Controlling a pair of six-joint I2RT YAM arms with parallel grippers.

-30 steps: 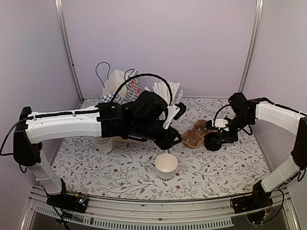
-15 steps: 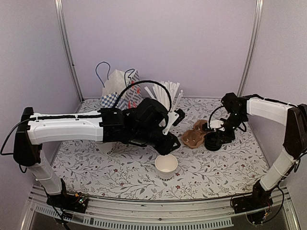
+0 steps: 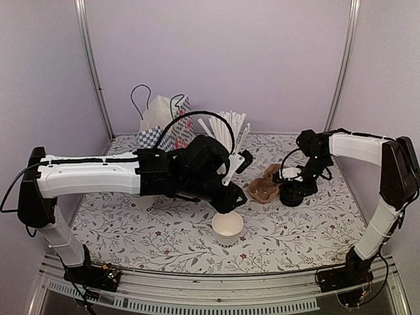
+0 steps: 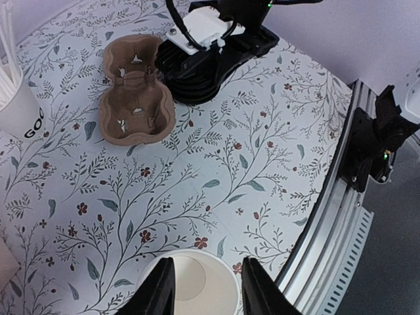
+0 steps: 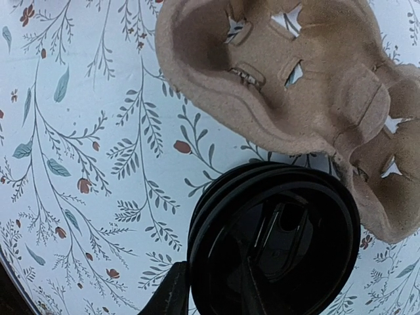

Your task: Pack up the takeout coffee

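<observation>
The takeout coffee cup (image 3: 227, 226) is a small white paper cup standing open-topped on the floral table, with no lid on it. My left gripper (image 3: 226, 205) hovers just above and behind it. In the left wrist view my left gripper (image 4: 205, 264) is open, its fingers over the cup's (image 4: 197, 285) rim on either side, holding nothing. My right gripper (image 3: 295, 187) is down on the stack of black lids (image 3: 292, 193). In the right wrist view my right gripper (image 5: 213, 289) straddles the stack's (image 5: 275, 243) left rim; black on black hides whether it grips.
A brown cardboard cup carrier (image 3: 262, 187) lies touching the lid stack's left side. A white cup full of straws (image 3: 226, 125) and a paper bag with handles (image 3: 161, 118) stand at the back. The table's metal front rail (image 4: 341, 216) runs close to the cup.
My right arm has swung left and down onto the lid stack, and its jaws have narrowed. My left gripper dropped closer to the cup, then held still.
</observation>
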